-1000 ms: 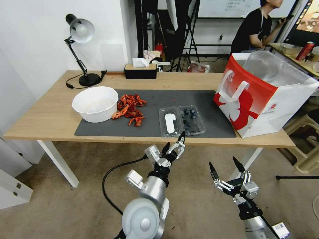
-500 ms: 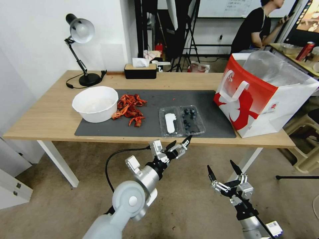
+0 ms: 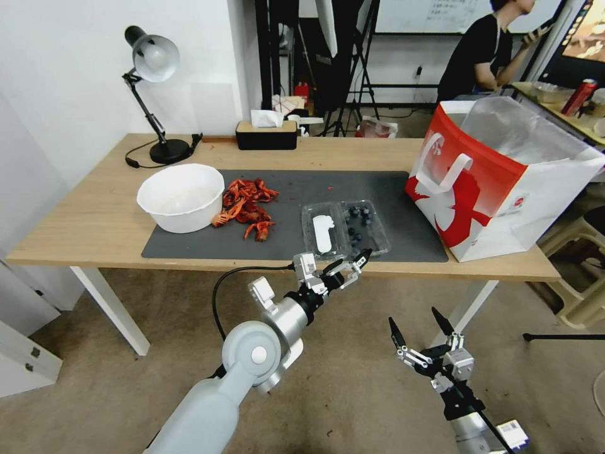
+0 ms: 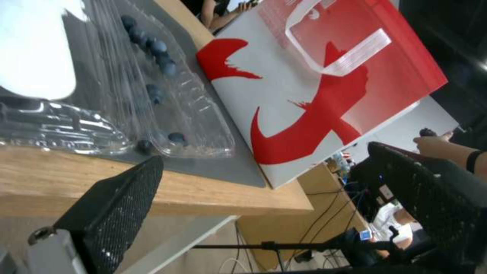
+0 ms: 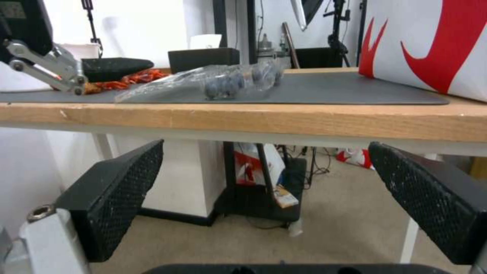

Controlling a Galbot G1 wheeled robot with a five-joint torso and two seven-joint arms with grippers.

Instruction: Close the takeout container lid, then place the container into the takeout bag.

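Lying open, one takeout container (image 3: 344, 228), one takeout bag (image 3: 498, 176)

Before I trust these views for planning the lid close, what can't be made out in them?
- Takeout bag interior: in the head view its near wall hides the bottom.
- Lid: cut off by the left wrist view's edge; label print unreadable.
- Takeout container: the right wrist view is edge-on, so the hinge is unclear.
- Left gripper: head view, finger gap foreshortened.

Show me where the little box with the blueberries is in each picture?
Head view: the takeout container lies open on the dark mat, near the table's front edge.
Left wrist view: it is close ahead.
Right wrist view: it sits above the table edge.
Shared landmark: the takeout bag.
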